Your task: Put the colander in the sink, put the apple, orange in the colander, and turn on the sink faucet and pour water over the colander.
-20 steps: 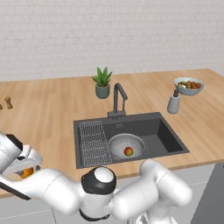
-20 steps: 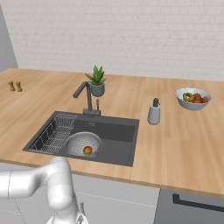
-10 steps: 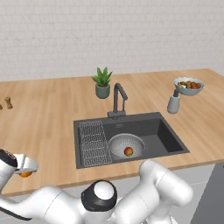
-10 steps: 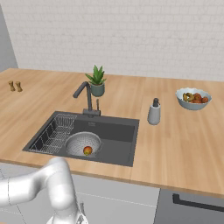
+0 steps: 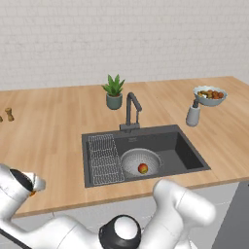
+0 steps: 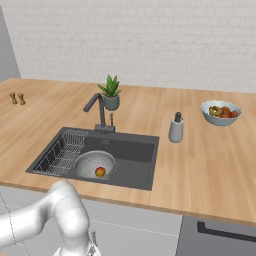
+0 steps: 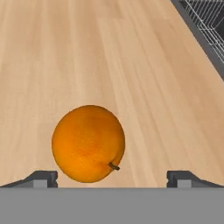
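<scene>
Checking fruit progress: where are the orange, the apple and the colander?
orange [image 7: 88,143]: hand view, middle of its skin.
apple [image 5: 143,168]: left base view, its red top.
colander [image 5: 131,159]: left base view, inner perforated wall.

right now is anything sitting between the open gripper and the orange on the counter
Nothing visible does. In the hand view the orange lies on bare wood just ahead of the gripper, nearer the left fingertip. The jaws stand wide open, with only counter around the fruit.
</scene>
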